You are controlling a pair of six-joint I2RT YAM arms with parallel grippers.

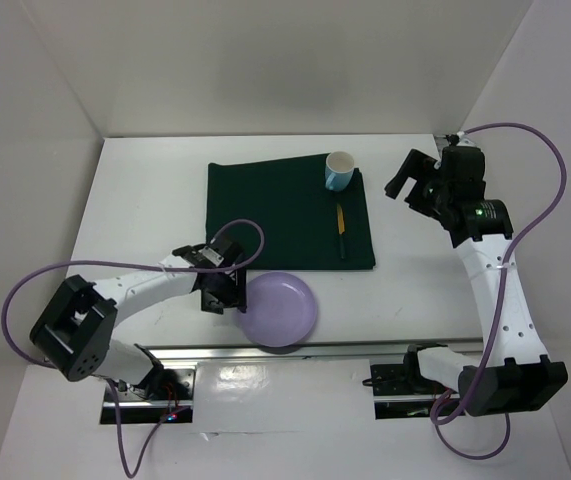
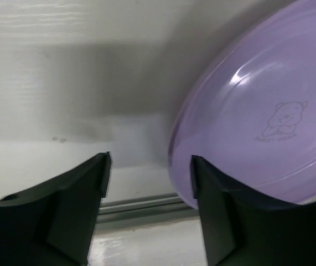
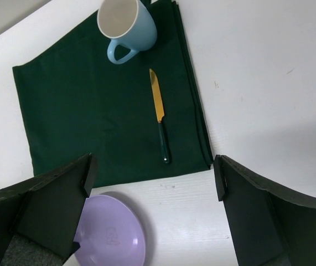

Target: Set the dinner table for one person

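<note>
White table [image 1: 135, 200] under both arms, left end effector [image 1: 223, 292] open, low over it, purple plate [image 1: 285, 310] just at its 3 o'clock, right end effector [image 1: 408, 183] open, high above it.

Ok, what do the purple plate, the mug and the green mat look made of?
Purple plate: likely glossy plastic, given sharp highlights and a printed bear outline. Mug: probably glazed ceramic, smooth pale blue outside, white inside. Green mat: matte cloth, its right edge showing folded layers.
</note>
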